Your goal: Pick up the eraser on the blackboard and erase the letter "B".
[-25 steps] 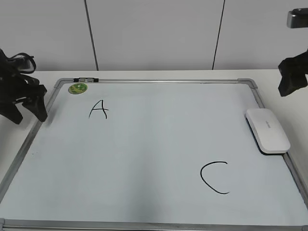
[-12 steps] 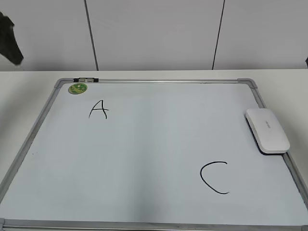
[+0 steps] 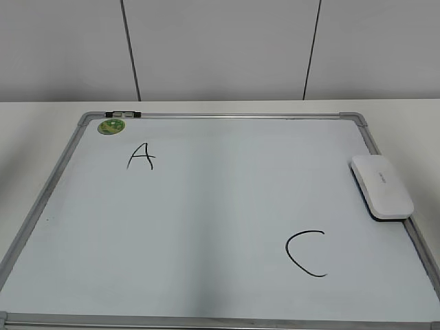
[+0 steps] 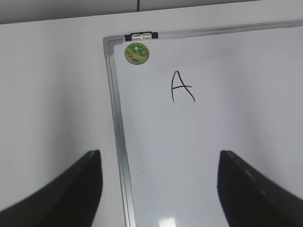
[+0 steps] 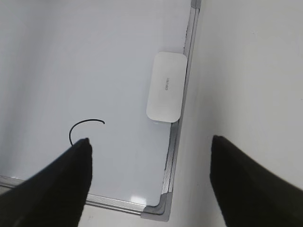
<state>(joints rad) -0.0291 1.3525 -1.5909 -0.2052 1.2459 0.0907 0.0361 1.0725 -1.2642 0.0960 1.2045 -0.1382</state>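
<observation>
White eraser point(image 5: 165, 86) beside blackboard point(image 3: 206, 227) right frame; no "B" visible. Right gripper point(image 5: 149, 182) wide, empty: descend square, straddle narrow sides.

Open board middle between "A" point(image 3: 141, 157) and "C" point(image 3: 306, 253); eraser point(image 3: 382, 186) against blackboard point(image 3: 227, 115) right frame.

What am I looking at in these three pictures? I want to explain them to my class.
A two-armed robot works at a table. One camera faces the table; one sits on each wrist. The dark shapes low in the wrist views are each arm's fingers, left and right, spread apart and empty. On the table lies a whiteboard with letters A and C, no B visible, a green magnet, and a white eraser at its right edge.
</observation>
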